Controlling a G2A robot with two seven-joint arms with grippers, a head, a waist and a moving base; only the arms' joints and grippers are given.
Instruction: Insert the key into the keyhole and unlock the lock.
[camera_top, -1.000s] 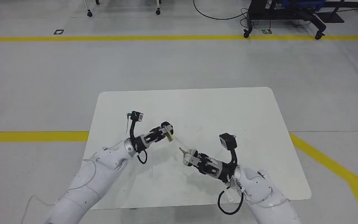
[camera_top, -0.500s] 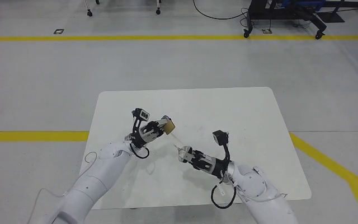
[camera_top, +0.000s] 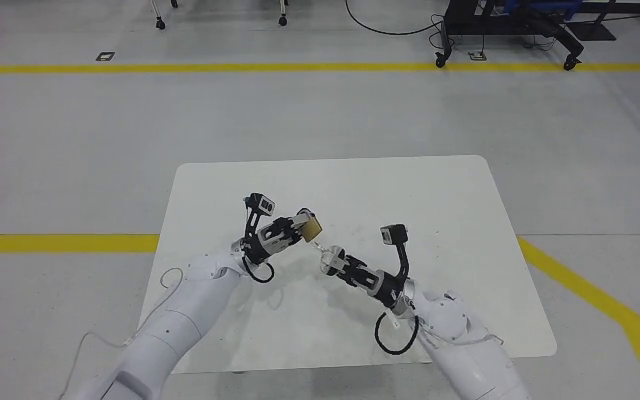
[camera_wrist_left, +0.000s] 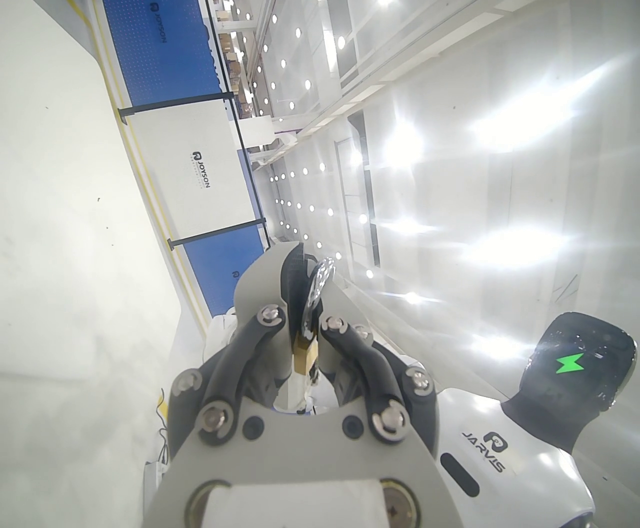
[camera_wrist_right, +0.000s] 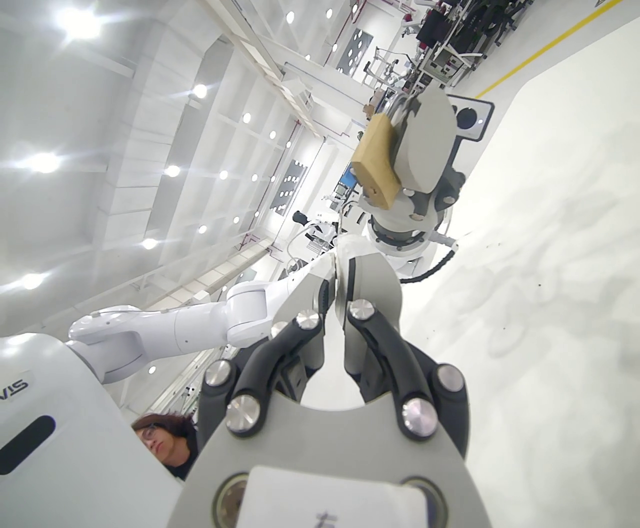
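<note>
Above the table (camera_top: 430, 190), the left gripper (camera_top: 299, 230) clamps a brass lock (camera_top: 312, 228), keyhole end angled toward the right gripper (camera_top: 327, 261). That gripper's fingers pinch the key (camera_top: 323, 252), whose long axis points at the lock nearby.

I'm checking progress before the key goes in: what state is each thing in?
left gripper: shut on the brass padlock with silver shackle.
right gripper: shut on the small metal key.
brass padlock: held above the table, no key in it.
small metal key: apart from the padlock, not inserted.
</note>
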